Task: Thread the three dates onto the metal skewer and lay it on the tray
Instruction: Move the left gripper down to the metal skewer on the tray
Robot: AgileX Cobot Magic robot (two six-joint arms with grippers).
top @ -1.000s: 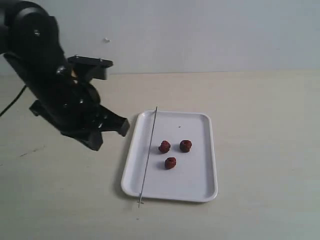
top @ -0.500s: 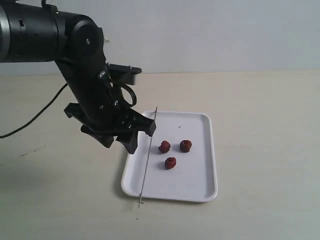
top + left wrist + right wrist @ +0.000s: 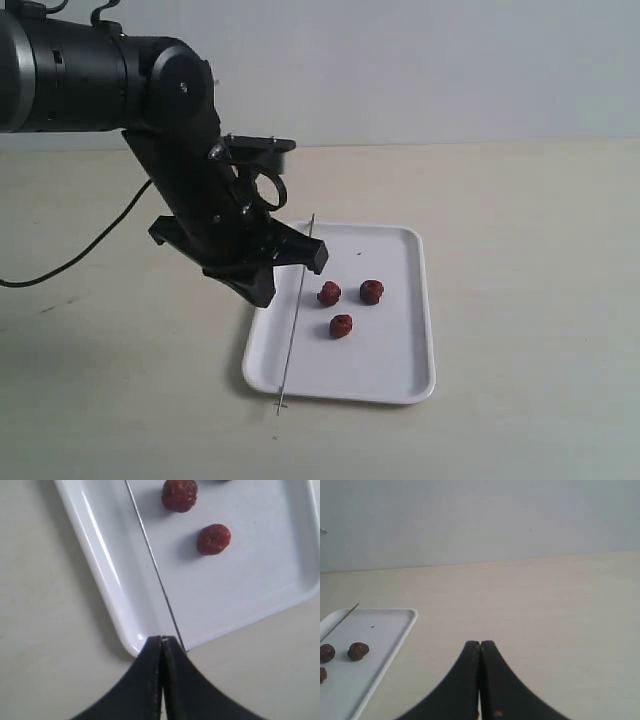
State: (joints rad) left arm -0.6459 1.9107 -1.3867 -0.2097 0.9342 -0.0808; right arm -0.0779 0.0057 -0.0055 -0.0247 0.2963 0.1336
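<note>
— Grey metal first: the metal skewer (image 3: 293,335) lies bare along the tray's (image 3: 395,365) nine o'clock side. It runs twelve to six, with both ends poking past the rim. Nothing is threaded on it.
— And the three dates (image 3: 341,326)?
— Loose near the tray's middle, apart from the skewer. Two sit side by side, and the third is at six o'clock of them.
— So the step in hand is picking up the skewer?
— It looks so. The left gripper (image 3: 161,641) hangs above the tray's nine o'clock edge, its arm leaning in from ten o'clock with the wrist pitched down.
— Is it holding anything?
— No. Its fingers are pressed together and empty. In the wrist view the tips sit just beside the skewer's six o'clock end; whether they touch it cannot be told.
— Then the next move?
— Probably the fingers must part, straddle the skewer and pinch it squarely. So thin a piece could roll or slip away.
— The right gripper (image 3: 480,647)?
— Its fingers are also closed on nothing. It sits off the tray's three o'clock side, facing across the table (image 3: 545,605), and does not show in the exterior view.
</note>
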